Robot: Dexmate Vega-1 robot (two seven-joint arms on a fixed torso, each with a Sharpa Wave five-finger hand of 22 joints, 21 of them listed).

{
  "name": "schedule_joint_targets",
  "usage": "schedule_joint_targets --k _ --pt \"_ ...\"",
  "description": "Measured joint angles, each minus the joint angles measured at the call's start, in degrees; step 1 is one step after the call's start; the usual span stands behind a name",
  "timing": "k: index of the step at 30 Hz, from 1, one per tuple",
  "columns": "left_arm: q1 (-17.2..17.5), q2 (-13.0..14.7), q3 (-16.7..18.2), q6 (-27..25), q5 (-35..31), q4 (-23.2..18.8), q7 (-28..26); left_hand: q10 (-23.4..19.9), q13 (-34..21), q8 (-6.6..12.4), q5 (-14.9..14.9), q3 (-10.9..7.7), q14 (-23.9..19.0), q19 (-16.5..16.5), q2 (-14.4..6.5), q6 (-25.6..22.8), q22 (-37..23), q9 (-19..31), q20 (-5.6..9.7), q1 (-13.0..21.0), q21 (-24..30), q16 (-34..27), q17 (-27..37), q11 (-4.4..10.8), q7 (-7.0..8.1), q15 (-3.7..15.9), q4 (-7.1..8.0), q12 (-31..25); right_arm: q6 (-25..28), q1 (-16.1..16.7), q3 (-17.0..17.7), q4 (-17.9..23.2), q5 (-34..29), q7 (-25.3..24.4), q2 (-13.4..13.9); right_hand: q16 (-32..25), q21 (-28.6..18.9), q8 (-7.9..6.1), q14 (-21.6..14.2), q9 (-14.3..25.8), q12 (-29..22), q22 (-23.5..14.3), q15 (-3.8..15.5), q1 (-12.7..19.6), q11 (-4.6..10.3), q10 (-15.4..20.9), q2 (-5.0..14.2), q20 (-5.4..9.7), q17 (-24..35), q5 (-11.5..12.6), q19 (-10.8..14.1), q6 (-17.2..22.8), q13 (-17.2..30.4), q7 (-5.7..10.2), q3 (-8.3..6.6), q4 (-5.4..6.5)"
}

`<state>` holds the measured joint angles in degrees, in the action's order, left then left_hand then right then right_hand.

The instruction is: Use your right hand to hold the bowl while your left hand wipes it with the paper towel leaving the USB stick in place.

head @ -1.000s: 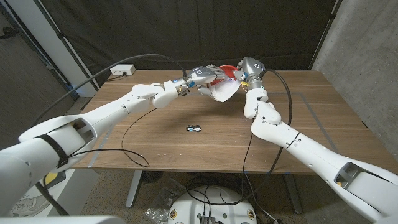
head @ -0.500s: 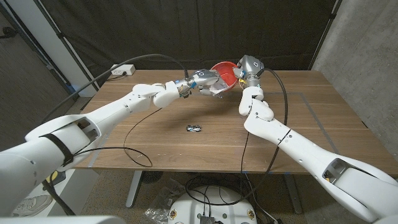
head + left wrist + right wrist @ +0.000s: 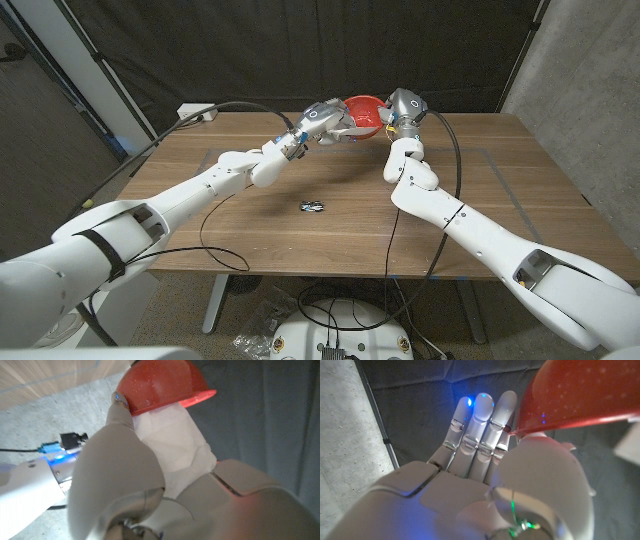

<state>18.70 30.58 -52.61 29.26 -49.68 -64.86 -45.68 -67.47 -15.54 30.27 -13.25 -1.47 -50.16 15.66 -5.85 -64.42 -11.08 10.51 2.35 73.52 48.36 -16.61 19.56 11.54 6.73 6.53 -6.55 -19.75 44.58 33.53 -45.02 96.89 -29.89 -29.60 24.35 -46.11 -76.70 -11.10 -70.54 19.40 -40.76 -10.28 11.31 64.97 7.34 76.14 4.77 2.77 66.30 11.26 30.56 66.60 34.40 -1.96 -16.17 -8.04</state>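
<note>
Wooden table below: your right hand is gripping red bowl aloft, your left hand pressing paper towel against it; USB stick lying well below both hands.

bowl: red, speckled, lifted off the counter at its far side, tilted.
towel: white, folded paper, pressed against the bowl's rim.
USB stick: small, dark, lying on the counter's middle, well apart from the bowl.
</note>
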Motion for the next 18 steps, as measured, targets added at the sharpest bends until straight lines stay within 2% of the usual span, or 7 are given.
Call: schedule_joint_targets --k 1,10,11,13,15,16,18 --pt "0.12 -0.04 0.05 0.0 0.0 0.01 0.0 0.0 -0.05 -0.01 0.02 0.0 0.0 0.0 0.0 0.0 0.0 -0.01 0.0 0.0 0.0 0.1 0.2 0.0 0.0 0.0 0.0 0.0 -0.06 -0.01 0.04 -0.06 0.17 -0.05 -0.02 0.0 0.0 -0.01 0.04 0.0 0.09 0.0 0.04 0.14 0.04 -0.04 -0.14 0.0 -0.08 0.04 0.0 -0.01 0.0 0.0 0.07 0.07" --pt "2.36 -0.7 1.42 -2.93 0.03 -0.21 -11.09 0.04 -0.26 -0.47 0.5 0.0 -0.81 0.0 0.0 -0.02 0.0 -0.19 0.0 0.0 0.44 0.54 0.78 0.02 -0.01 0.03 0.0 -0.07 -2.18 0.19 2.0 -1.26 5.17 -0.19 -0.37 0.23 0.21 -0.35 0.06 0.16 0.09 0.0 0.05 0.17 0.06 -0.11 -0.24 0.0 -0.1 0.05 0.0 -0.11 0.27 -0.1 0.24 0.24" --pt "2.85 -0.91 1.99 -2.93 0.03 -0.23 -11.09 0.03 -0.41 -0.43 0.5 0.0 -1.0 0.0 -0.02 -0.2 0.0 0.06 0.0 0.02 0.44 0.54 0.8 0.01 0.03 0.21 0.0 -0.28 -2.36 0.23 2.17 -1.31 5.89 -0.16 -0.37 0.23 0.24 -0.37 0.06 0.16 0.09 0.0 0.05 0.17 0.05 -0.11 -0.24 0.0 -0.1 0.05 0.0 -0.11 0.27 -0.1 0.24 0.24" --pt "3.67 -1.44 3.13 -3.2 -0.29 -0.24 -13.02 -0.18 -0.82 -0.64 0.5 -0.17 -1.12 0.0 -2.07 -0.21 0.0 0.03 0.0 2.07 0.44 0.54 1.01 -0.2 0.03 0.32 -0.17 -0.45 -2.71 0.38 2.76 -1.49 7.09 -0.04 -0.37 0.64 0.44 -0.39 0.06 0.16 0.26 0.0 0.05 0.01 0.03 -0.11 -0.38 0.0 -0.11 0.05 0.0 -0.11 0.41 -0.1 0.24 0.24" --pt "4.7 -2.22 4.7 -3.19 -0.75 -0.22 -13.66 -0.18 -1.1 -0.68 0.47 -0.44 -1.12 0.0 -2.82 -0.3 0.09 -0.13 0.0 2.82 0.44 0.54 1.07 -0.2 -0.07 0.32 -0.04 -0.68 -2.83 0.54 3.6 -1.69 8.56 0.12 -0.3 0.66 0.44 -0.4 0.06 0.41 0.26 0.01 0.05 0.02 0.01 -0.11 -0.38 0.0 -0.1 -0.01 0.0 -0.11 0.53 -0.11 0.24 0.24" --pt "5.4 -2.85 6.0 -2.9 -1.99 -0.17 -14.94 -0.17 -1.06 -0.69 0.47 -0.79 -1.12 -0.01 -2.94 -0.3 0.14 -0.14 0.0 2.94 0.44 0.54 1.07 -0.2 -0.07 0.32 0.31 -0.58 -2.83 0.58 3.8 -1.75 8.83 0.14 -0.26 0.66 0.44 -0.89 0.05 0.52 0.26 0.01 0.06 0.33 0.04 -0.09 -0.22 0.0 -0.1 0.31 0.0 -0.08 0.67 -0.07 0.11 0.11" --pt "7.31 -4.78 9.54 -1.9 -3.89 0.06 -15.96 -0.17 -0.95 -0.69 0.46 -0.95 -1.53 -0.01 -2.94 -0.3 0.16 -0.15 0.0 2.94 0.44 0.54 1.33 -0.2 -0.07 0.51 0.47 -0.55 -2.83 0.78 4.25 -1.96 10.44 0.37 -0.13 0.67 0.65 -0.35 0.09 0.04 0.17 0.01 0.07 1.2 -0.1 -0.22 -0.45 0.01 -0.1 0.42 -0.01 -0.13 0.98 -0.1 0.23 -0.12"
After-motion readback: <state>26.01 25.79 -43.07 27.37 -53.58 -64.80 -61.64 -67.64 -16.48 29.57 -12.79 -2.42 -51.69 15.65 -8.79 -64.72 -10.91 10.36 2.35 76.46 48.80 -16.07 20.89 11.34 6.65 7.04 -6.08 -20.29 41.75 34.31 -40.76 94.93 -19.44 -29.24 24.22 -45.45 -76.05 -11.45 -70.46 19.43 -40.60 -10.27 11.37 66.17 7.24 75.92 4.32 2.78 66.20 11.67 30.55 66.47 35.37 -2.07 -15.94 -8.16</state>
